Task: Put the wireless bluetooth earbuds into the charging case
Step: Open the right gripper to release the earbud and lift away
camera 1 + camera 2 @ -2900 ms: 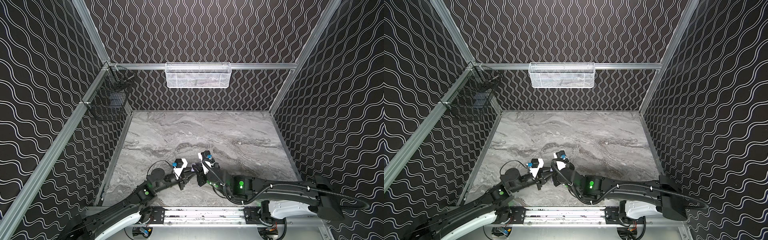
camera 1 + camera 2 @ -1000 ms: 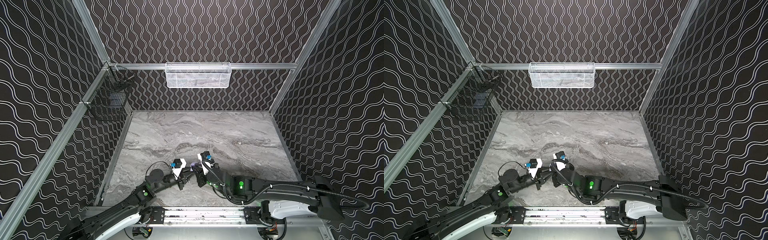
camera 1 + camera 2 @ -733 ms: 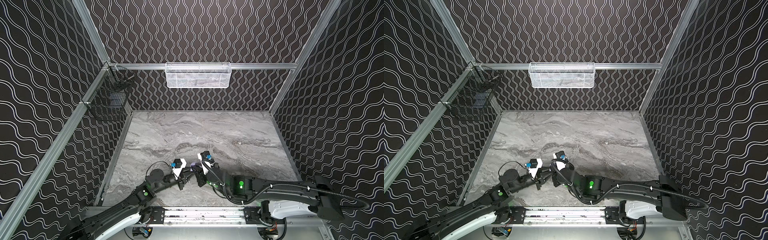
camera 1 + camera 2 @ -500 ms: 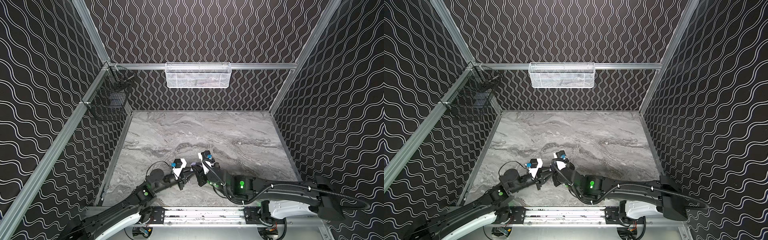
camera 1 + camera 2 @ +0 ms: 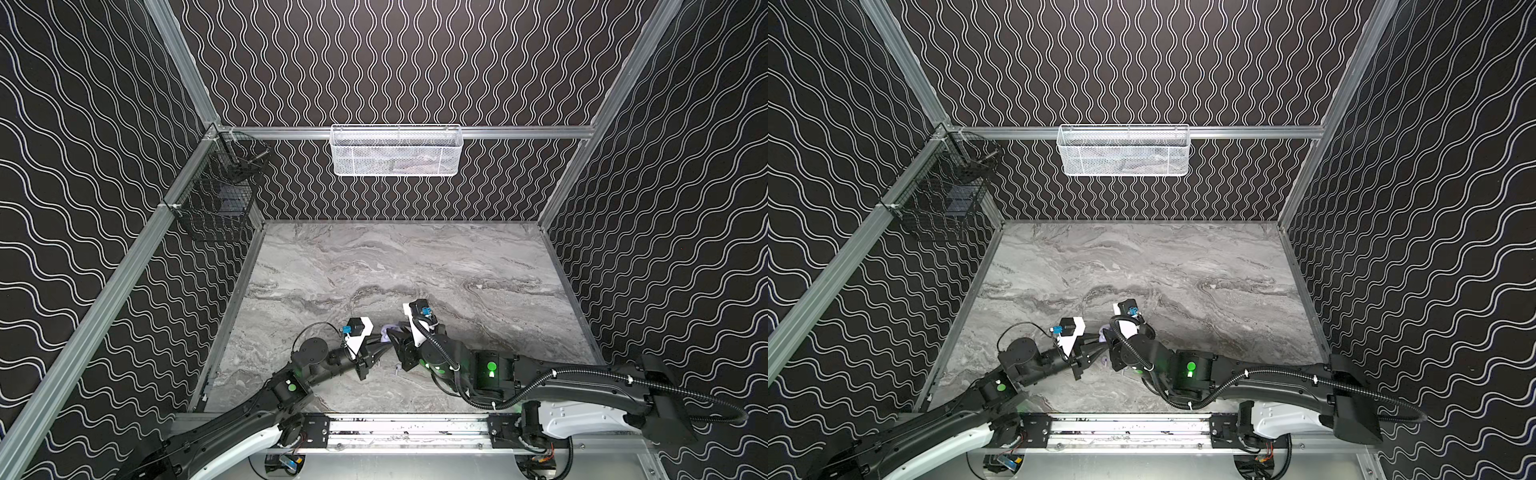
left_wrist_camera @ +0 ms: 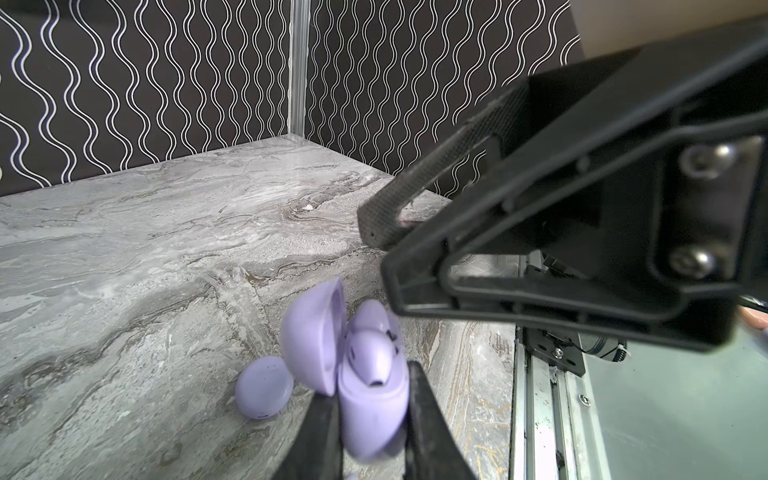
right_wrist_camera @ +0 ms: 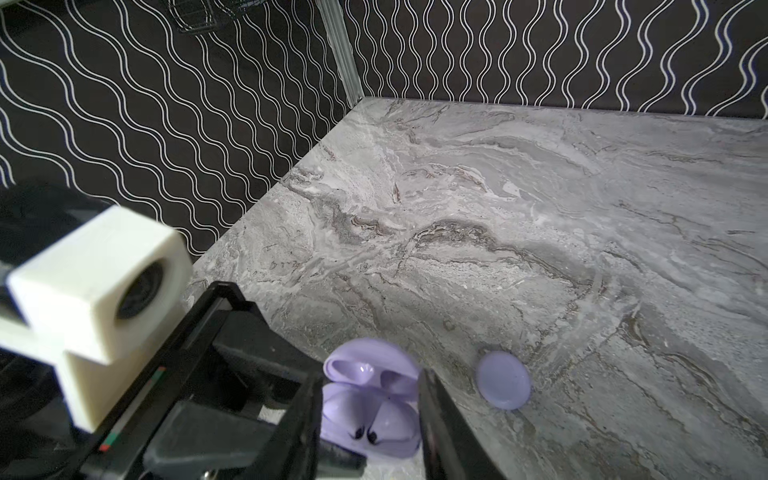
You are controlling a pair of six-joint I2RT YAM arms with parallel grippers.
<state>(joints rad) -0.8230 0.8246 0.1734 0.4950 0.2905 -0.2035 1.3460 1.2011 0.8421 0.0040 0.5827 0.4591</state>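
Note:
A lavender charging case (image 6: 374, 411) with its lid (image 6: 311, 336) swung open is held well above the marble table near the front, and my left gripper (image 6: 372, 386) is shut on its body. Two lavender earbuds (image 7: 345, 407) (image 7: 392, 419) sit side by side in its wells. My right gripper (image 7: 368, 376) hangs over the case with one finger on each side and holds nothing. In both top views the two grippers meet over the case (image 5: 388, 331) (image 5: 1104, 332).
A second round lavender case (image 7: 503, 385) (image 6: 264, 388) lies closed on the table close by. A small pale piece (image 5: 397, 368) lies on the table under the grippers. A white mesh basket (image 5: 397, 151) hangs on the back wall and a black wire basket (image 5: 216, 208) on the left wall.
The right gripper's jaws have spread apart over the open case. Both arms stay about where they were, and the left still holds the case.

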